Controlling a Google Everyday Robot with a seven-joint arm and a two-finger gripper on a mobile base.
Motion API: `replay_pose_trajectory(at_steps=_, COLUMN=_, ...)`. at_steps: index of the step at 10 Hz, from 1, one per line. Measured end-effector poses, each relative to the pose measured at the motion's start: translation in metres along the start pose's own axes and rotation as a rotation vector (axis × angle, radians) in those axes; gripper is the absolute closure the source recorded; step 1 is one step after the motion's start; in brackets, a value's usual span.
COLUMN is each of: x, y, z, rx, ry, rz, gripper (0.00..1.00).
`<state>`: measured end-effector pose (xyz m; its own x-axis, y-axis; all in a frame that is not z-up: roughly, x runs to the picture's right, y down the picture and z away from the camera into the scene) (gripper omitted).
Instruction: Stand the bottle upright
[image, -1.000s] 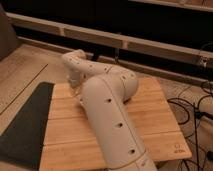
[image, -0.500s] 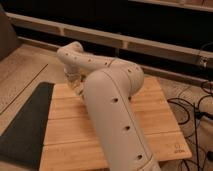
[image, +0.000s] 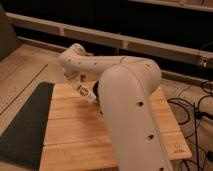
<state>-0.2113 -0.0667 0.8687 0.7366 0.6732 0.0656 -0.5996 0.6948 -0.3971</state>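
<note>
White arm (image: 131, 95) folded well above the wooden worktop (image: 75, 131). End effector (image: 92, 93) sat tucked against the elbow, mostly hidden; grip state could not be told. Dark mat (image: 25, 125) lay left.

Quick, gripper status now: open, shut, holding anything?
Gripper: cannot be told; it is well above the wooden table, half hidden behind the arm.

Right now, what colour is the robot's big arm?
Cream-white arm, seen in the camera view; its end effector hangs over the wooden table.
</note>
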Motion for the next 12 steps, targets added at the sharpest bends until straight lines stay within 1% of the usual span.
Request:
replay_pose_trajectory(at_steps=1, x=-0.008, y=0.004, z=-0.008, rx=-0.004, ry=-0.085, rz=-0.011, gripper=1.00)
replay_pose_trajectory(at_steps=2, x=-0.012, y=0.008, z=-0.015, rx=-0.015, ry=-0.151, rz=-0.012, gripper=1.00)
replay_pose_trajectory(at_steps=3, x=-0.014, y=0.015, z=-0.021, rx=-0.038, ry=-0.228, rz=-0.004, gripper=1.00)
replay_pose_trajectory(at_steps=4, x=-0.013, y=0.024, z=-0.026, rx=-0.063, ry=-0.295, rz=0.002, gripper=1.00)
replay_pose_trajectory(at_steps=6, x=-0.007, y=0.035, z=-0.030, rx=-0.097, ry=-0.368, rz=-0.002, gripper=1.00)
replay_pose_trajectory(at_steps=7, x=-0.005, y=0.037, z=-0.031, rx=-0.103, ry=-0.380, rz=-0.004, gripper=1.00)
replay_pose_trajectory(at_steps=9, x=-0.007, y=0.040, z=-0.030, rx=-0.106, ry=-0.382, rz=-0.009, gripper=1.00)
replay_pose_trajectory(at_steps=10, x=-0.008, y=0.040, z=-0.031, rx=-0.103, ry=-0.385, rz=-0.016, gripper=1.00)
replay_pose_trajectory(at_steps=12, x=-0.015, y=0.033, z=-0.037, rx=-0.083, ry=-0.416, rz=-0.044, gripper=1.00)
